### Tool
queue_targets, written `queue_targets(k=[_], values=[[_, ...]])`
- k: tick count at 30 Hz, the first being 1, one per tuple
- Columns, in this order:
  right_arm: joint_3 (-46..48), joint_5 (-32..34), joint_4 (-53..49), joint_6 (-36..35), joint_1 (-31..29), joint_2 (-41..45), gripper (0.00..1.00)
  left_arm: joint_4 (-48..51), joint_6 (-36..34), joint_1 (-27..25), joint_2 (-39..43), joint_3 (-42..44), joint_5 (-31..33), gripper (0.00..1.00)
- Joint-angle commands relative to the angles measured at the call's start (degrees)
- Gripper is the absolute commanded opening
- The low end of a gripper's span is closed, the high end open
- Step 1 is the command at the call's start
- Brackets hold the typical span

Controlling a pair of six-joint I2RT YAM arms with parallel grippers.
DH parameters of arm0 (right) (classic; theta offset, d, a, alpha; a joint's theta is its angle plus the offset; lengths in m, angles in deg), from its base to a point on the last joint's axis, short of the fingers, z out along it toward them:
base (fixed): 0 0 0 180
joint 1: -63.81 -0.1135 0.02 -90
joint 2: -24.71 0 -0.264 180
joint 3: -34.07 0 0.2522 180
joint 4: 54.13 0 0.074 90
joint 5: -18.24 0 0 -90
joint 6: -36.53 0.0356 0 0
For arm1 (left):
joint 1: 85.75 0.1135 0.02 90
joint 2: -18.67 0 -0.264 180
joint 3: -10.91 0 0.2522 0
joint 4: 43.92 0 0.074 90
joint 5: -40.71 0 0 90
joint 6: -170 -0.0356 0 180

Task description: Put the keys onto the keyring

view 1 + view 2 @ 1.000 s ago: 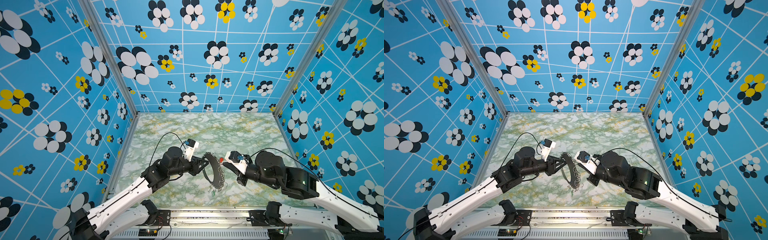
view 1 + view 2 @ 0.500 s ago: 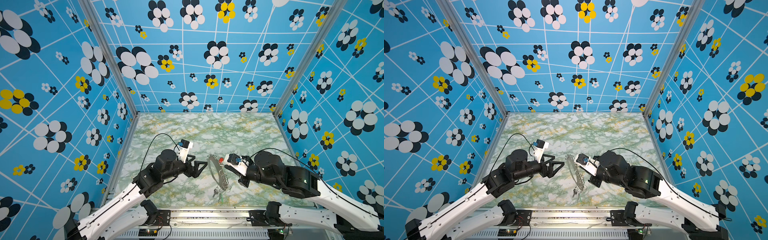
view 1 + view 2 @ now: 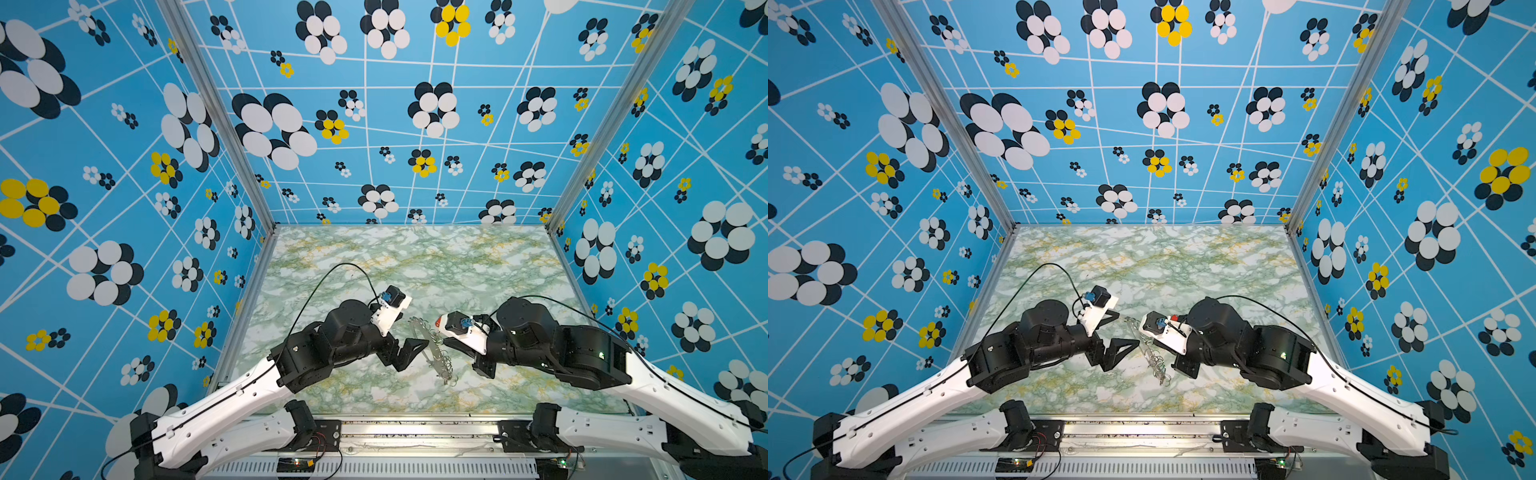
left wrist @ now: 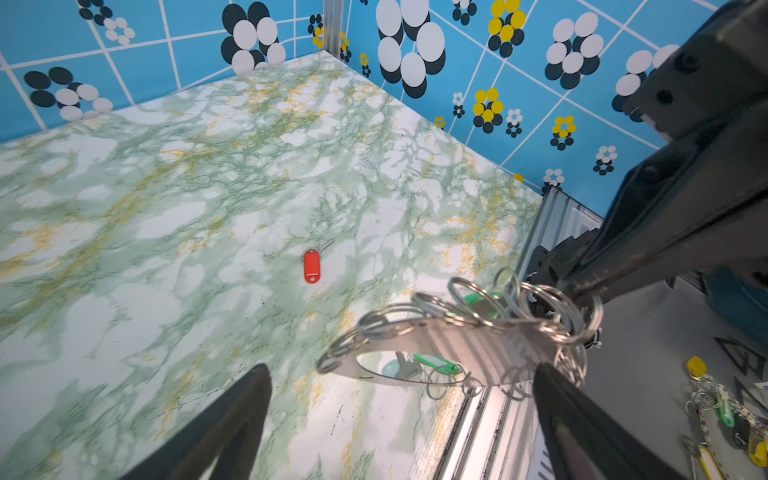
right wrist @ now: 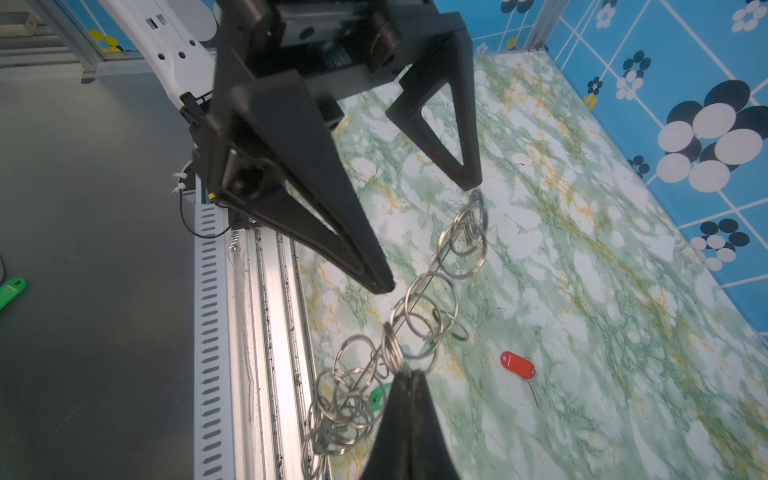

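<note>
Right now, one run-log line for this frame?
left gripper: open, facing keyring | right gripper: shut on keyring, lifted | red key: loose on table | green key: at keyring, attachment unclear

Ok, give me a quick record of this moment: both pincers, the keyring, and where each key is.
keyring: tilted on edge, wire rings dangling
right pincer: shut on the keyring's edge
left pincer: open, jaws wide, close beside the keyring, holding nothing
red key: lying flat on the table, apart from the keyring
green key: partly hidden behind the keyring; cannot tell whether it is on a ring
</note>
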Motion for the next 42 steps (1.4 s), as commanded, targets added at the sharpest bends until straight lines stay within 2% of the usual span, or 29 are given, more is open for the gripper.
queue_targets(k=[1, 5, 13, 18, 21, 27, 32, 37, 40, 42], values=[[-2.33, -2.57, -0.25, 0.25, -0.25, 0.14, 0.0, 3.46, -3.89, -1.89, -1.05, -2.86, 5.45, 0.99], [-2.35, -3.48, -0.68, 0.21, -0.24, -0.61, 0.0, 4.36, -5.48, -4.71, -2.38, -4.56, 10.29, 0.99], [-1.98, -5.58, -0.89, 0.27, -0.24, -1.9, 0.0, 1.46, -5.27, -6.81, -5.06, -5.51, 10.14, 0.99], [-2.09, -7.22, -0.52, 0.76, -0.24, -1.53, 0.0, -1.36, -3.57, -6.51, -4.35, -4.0, 13.9, 0.99], [-1.94, -7.88, -1.3, 0.93, -0.24, -2.1, 0.0, -5.93, -1.58, -5.09, -2.5, -2.31, 11.7, 0.99], [-1.59, -7.66, -1.44, 0.67, -0.24, -2.34, 0.0, -8.61, 0.31, -3.43, -1.21, -1.58, 8.52, 0.99], [-1.23, -5.76, -1.18, 1.02, -0.24, -1.13, 0.0, -6.15, 0.36, -3.03, -0.02, -0.98, 8.31, 0.99], [-0.97, -5.66, -1.88, 1.76, -0.24, -0.81, 0.0, -6.8, -2.0, -3.36, 3.56, 0.54, 2.38, 1.0], [-1.01, -5.63, -1.71, 2.1, -0.22, -0.78, 0.0, -6.5, -3.71, -4.31, 3.65, 0.44, -1.97, 0.93], [-1.22, -5.36, -1.62, 2.29, -0.15, -0.82, 0.0, -5.78, -4.69, -5.04, 2.53, -0.03, -4.83, 0.84]])
